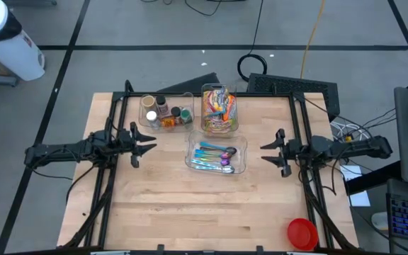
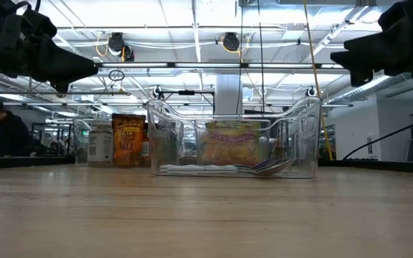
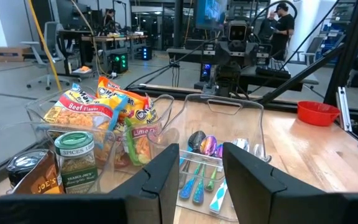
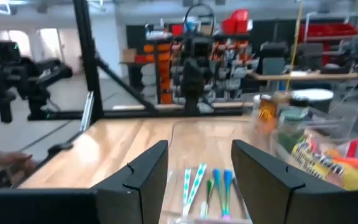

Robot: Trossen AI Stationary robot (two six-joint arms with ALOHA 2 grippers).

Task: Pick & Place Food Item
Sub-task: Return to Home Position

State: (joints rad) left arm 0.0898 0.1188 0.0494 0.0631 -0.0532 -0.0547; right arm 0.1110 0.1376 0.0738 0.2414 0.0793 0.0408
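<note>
The left gripper [image 1: 142, 147] hovers over the worktop's [image 1: 190, 212] left side, released and empty. The right gripper [image 1: 269, 151] faces it from the right side, fingers spread, holding nothing. Between them, the spoons [image 1: 214, 157] lie inside a clear container [image 1: 244, 161], just beside a bin of snack packets [image 1: 219, 106].

Grey floor [image 1: 154, 28], lit ceiling [image 2: 192, 21], perhaps storage racks [image 4: 229, 53] behind

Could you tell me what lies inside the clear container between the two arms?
The container holds a pile of spoons; overlapping ones prevent an exact count.
</note>
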